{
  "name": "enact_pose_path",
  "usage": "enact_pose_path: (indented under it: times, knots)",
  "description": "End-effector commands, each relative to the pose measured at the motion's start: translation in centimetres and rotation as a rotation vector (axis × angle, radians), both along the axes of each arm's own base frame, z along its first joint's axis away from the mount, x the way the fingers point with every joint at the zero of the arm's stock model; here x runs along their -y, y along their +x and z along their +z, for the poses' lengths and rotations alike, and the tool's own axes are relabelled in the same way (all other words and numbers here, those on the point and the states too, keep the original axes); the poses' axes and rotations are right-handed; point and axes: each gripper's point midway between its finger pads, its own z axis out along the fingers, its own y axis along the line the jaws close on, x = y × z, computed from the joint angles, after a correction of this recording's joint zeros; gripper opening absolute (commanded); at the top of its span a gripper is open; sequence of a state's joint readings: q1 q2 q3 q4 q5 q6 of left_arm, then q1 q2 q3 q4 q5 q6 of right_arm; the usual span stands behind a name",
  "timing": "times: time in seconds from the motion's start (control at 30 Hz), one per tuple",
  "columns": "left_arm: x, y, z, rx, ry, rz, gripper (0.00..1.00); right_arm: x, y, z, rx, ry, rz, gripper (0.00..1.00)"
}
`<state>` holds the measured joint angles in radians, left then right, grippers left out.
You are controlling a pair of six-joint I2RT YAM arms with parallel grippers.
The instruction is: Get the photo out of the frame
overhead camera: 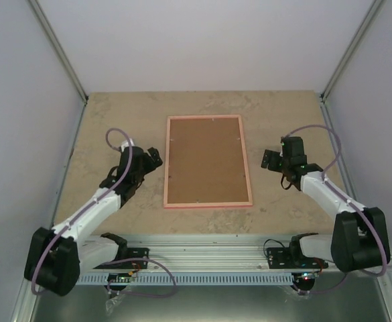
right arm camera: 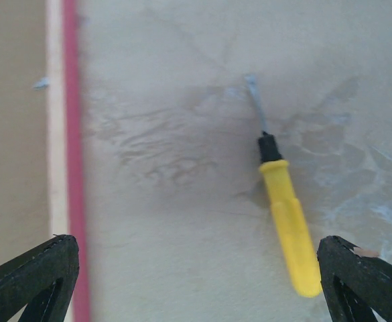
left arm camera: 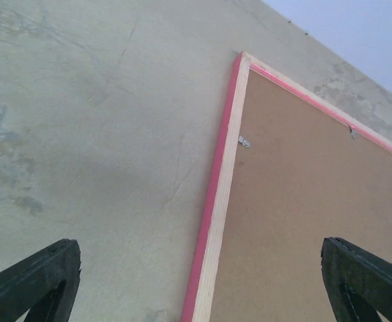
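The frame [overhead camera: 208, 161] lies back side up in the middle of the table, brown fibreboard inside a thin pink rim. The photo is hidden under that board. My left gripper [overhead camera: 153, 158] hangs open just left of the frame. In the left wrist view the frame's pink and pale wood left edge [left arm camera: 216, 201] runs between the spread fingers [left arm camera: 38, 275], with nothing gripped. My right gripper [overhead camera: 271, 161] is open to the right of the frame. In its wrist view the frame's pink right edge [right arm camera: 70, 168] sits by the left finger [right arm camera: 35, 278].
A yellow-handled screwdriver [right arm camera: 289, 221] lies on the table by the right gripper's right finger, blade pointing away. Small metal tabs [left arm camera: 244, 141] hold the fibreboard along the rim. Grey walls and metal posts [overhead camera: 61, 54] close in the table's sides and back.
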<state>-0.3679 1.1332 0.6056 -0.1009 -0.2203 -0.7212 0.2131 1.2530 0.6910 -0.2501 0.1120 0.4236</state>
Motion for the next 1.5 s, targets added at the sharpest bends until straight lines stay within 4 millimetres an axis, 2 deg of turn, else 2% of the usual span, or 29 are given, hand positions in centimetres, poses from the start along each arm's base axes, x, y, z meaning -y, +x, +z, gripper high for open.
enact_pose_path:
  times: [0.0, 0.13, 0.33, 0.6, 0.83, 0.97, 1.13, 1.23, 1.37, 1.47]
  knots:
    - [-0.1, -0.9, 0.9, 0.118, -0.005, -0.04, 0.99, 2.2, 0.8, -1.0, -0.04, -0.025, -0.072, 0.98]
    - [-0.6, -1.7, 1.3, 0.152, -0.003, -0.034, 0.99, 4.2, 1.4, -2.0, -0.066, -0.028, -0.12, 0.98]
    - [-0.1, -2.1, 2.3, 0.191, -0.035, -0.059, 0.99, 5.4, 1.5, -4.9, -0.152, 0.0, -0.112, 0.93]
    - [0.4, -2.6, 3.1, 0.211, -0.024, -0.069, 0.99, 5.2, 1.6, -7.2, -0.224, 0.008, -0.078, 0.69]
    - [0.4, -2.8, 3.5, 0.221, -0.021, -0.067, 0.99, 5.1, 1.6, -8.3, -0.265, 0.007, -0.064, 0.57]
    - [0.6, -2.8, 3.5, 0.222, -0.032, -0.075, 0.99, 5.0, 1.3, -9.1, -0.29, 0.005, -0.062, 0.45]
    - [1.0, -2.9, 3.4, 0.224, -0.05, -0.087, 0.99, 5.0, 1.5, -9.0, -0.287, 0.001, -0.056, 0.22]
    - [1.3, -2.8, 3.6, 0.226, -0.063, -0.1, 0.99, 5.1, 1.6, -8.7, -0.274, 0.0, -0.055, 0.11]
    - [1.8, -2.6, 3.3, 0.209, -0.066, -0.122, 0.99, 4.0, 1.6, -7.7, -0.239, 0.046, -0.016, 0.02]
    - [2.8, -2.3, 2.9, 0.182, -0.068, -0.166, 0.99, 3.1, 1.7, -6.3, -0.197, 0.051, 0.012, 0.01]
